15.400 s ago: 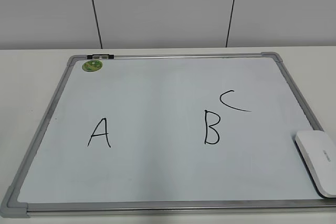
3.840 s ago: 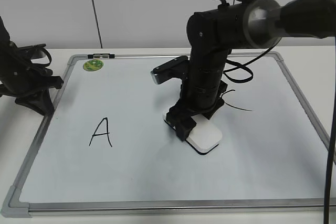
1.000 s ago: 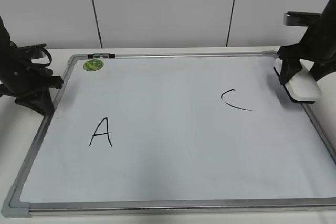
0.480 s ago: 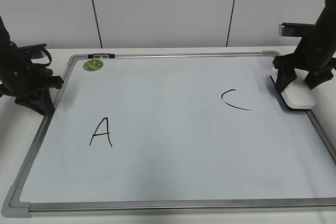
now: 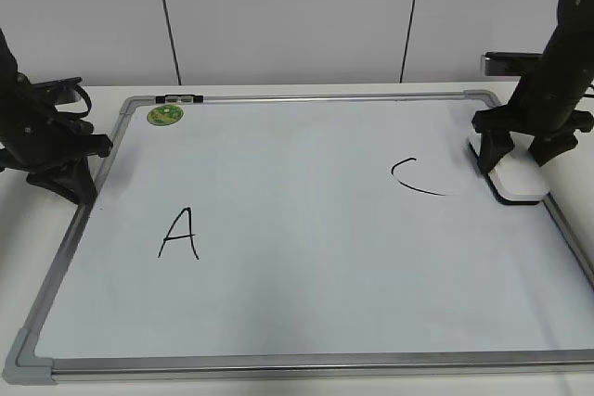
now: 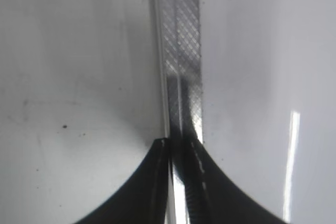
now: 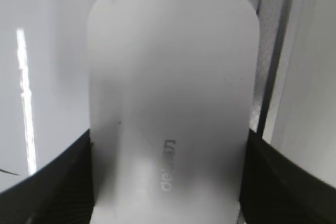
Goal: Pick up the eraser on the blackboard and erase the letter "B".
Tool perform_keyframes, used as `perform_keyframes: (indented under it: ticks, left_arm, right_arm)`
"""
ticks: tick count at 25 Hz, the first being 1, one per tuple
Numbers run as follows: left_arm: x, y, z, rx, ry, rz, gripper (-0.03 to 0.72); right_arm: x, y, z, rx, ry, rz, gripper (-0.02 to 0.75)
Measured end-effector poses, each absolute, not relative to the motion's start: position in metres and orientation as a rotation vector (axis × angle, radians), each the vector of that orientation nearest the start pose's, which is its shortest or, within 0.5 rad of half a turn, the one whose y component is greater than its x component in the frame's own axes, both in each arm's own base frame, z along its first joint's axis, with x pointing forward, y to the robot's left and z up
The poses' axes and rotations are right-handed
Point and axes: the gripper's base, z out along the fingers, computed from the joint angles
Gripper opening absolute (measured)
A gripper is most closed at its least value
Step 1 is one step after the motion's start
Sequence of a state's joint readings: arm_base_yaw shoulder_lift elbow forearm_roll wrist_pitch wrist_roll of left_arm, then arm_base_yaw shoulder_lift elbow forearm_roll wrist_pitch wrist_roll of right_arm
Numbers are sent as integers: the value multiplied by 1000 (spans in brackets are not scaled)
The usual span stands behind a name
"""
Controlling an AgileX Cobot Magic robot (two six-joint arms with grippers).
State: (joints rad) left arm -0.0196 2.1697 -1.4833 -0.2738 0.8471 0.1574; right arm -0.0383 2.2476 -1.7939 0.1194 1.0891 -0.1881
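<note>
The white eraser (image 5: 520,183) lies flat on the whiteboard (image 5: 297,266) at its right edge, right of the black "C" (image 5: 418,179). My right gripper (image 5: 515,157) stands over it, and its fingers press both long sides of the eraser (image 7: 173,87) in the right wrist view (image 7: 168,139). No letter "B" shows; the board below and left of the "C" is bare. The black "A" (image 5: 178,235) stands at the left. My left gripper (image 5: 67,178) is shut and empty at the board's left frame (image 6: 181,51), with its tips (image 6: 178,143) over the metal strip.
A small round green magnet (image 5: 164,115) sits at the board's far left corner beside a black clip (image 5: 179,98) on the frame. The board lies on a white table (image 5: 56,266) with a white panelled wall behind.
My right gripper has carried the eraser from the board's near right edge across the board, wiping out the "B", to near the far right corner. The left arm has moved down to the board's left frame.
</note>
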Motion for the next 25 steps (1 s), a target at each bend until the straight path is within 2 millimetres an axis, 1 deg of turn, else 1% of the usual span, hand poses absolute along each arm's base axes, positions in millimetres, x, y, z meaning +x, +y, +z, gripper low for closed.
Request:
perform_keyframes:
  ticks: [3, 7, 11, 14, 18, 21, 24, 25]
  left_arm:
    - [423, -27, 123, 12, 2988, -311, 77]
    - [423, -27, 123, 12, 2988, -311, 80]
    - [423, -27, 123, 12, 2988, -311, 85]
    - [422, -27, 123, 12, 2991, -312, 91]
    - [422, -27, 123, 12, 2991, -312, 119]
    - [423, -27, 125, 15, 2990, -313, 172]
    - [426, -27, 133, 44, 3006, -309, 267]
    - [429, -27, 138, 52, 2999, -310, 291]
  right_arm:
    - [460, -8, 159, -152, 3009, 136, 529]
    - [460, -8, 160, -145, 3010, 140, 583]
    - [462, -8, 172, -148, 3014, 151, 599]
    - [468, -8, 190, -158, 2993, 151, 599]
    - [480, -8, 222, -164, 2891, 133, 596]
    - [486, -8, 243, -165, 2818, 125, 596]
    - [485, -7, 256, -162, 2788, 133, 596]
    - [483, -7, 260, -163, 2782, 132, 595]
